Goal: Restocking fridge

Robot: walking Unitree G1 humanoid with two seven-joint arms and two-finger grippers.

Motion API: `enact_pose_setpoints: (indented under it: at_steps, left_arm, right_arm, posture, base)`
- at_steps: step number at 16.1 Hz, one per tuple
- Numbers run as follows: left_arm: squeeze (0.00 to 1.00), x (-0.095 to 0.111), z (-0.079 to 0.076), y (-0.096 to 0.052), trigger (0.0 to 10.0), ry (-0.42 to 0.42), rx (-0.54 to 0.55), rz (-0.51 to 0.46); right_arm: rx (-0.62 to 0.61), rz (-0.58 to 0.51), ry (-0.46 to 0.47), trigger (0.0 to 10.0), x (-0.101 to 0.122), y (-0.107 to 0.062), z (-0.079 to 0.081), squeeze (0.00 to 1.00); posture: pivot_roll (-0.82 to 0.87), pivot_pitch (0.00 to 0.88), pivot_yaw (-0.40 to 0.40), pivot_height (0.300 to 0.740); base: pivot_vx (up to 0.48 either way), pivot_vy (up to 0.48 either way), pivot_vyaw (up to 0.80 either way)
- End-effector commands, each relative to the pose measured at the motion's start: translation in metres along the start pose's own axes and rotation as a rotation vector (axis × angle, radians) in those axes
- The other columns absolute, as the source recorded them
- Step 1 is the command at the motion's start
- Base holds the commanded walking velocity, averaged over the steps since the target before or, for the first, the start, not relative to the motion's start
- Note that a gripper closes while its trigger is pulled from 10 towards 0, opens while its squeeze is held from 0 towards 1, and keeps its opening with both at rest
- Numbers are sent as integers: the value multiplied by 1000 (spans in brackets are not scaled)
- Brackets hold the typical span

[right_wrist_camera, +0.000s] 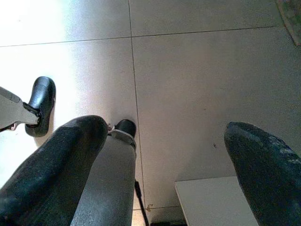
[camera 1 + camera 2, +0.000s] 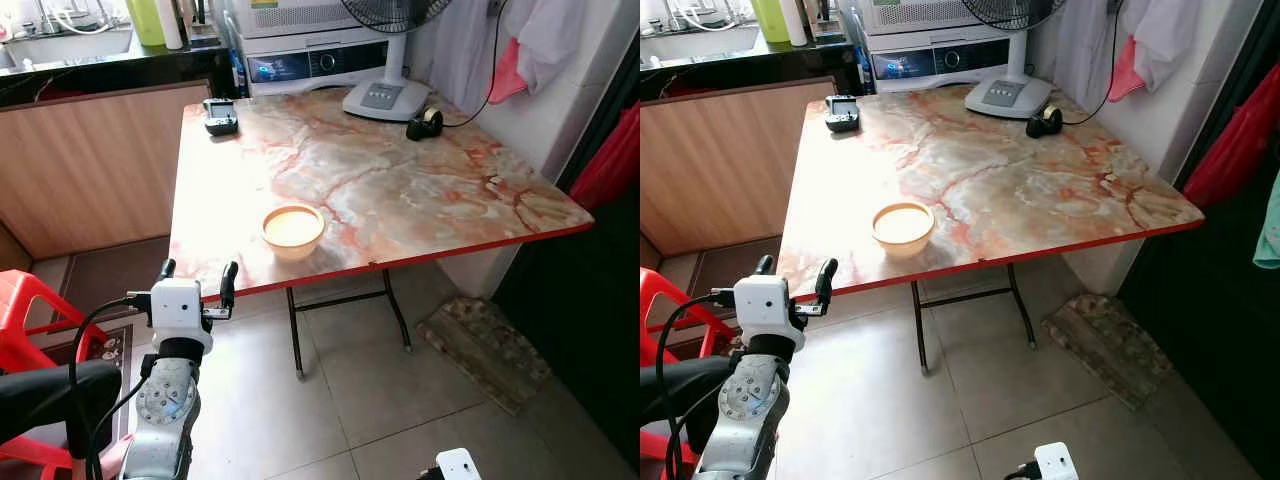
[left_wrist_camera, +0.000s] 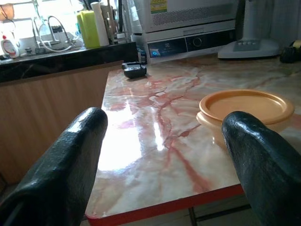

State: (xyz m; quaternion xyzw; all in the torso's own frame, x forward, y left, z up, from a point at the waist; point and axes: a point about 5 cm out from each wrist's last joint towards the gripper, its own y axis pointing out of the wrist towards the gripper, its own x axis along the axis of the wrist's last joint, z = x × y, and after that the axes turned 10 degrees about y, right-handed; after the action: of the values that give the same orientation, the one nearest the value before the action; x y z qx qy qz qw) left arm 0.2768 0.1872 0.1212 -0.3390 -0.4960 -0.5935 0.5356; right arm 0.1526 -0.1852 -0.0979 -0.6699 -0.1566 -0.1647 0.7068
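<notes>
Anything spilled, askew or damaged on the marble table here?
Nothing stands out. The lidded orange container sits upright near the marble table's front edge, lid level, no spill around it. The left gripper hovers open, short of the edge.

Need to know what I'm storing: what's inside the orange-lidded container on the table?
The container has its orange lid on, hiding the contents. The pale wall below shows nothing readable.

Marble-patterned table [image 2: 400,190] with a red edge stands on folding metal legs [image 2: 345,320] over a pale tiled floor [image 2: 300,420]. Fan base [image 2: 386,98] at the table's 12 o'clock; white appliance [image 2: 300,45] behind it. Wood-panelled counter [image 2: 90,165] with a dark top at 10 o'clock. Worn mat [image 2: 485,345] at 4 o'clock. Red plastic chair [image 2: 25,330] at 8 o'clock. Cloths [image 2: 540,40] hang on the wall at 1 o'clock. Strong glare on the tabletop.
</notes>
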Motion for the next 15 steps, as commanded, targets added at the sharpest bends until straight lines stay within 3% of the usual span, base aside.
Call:
enact_pose_setpoints:
  at_steps: [1, 15]
  left_arm:
    - [0, 5, -2, 2, 10000, -12, -23, -13]
    - [0, 5, 0, 4, 10000, -59, -39, -8]
  right_arm:
    - [2, -14, 0, 10000, 2, 0, 1, 0]
    - [6, -15, 4, 10000, 3, 0, 1, 0]
  posture:
    - [6, 0, 9, 740]
    - [8, 0, 7, 740]
  base:
    - [0, 0, 0]
    - [238, 0, -94]
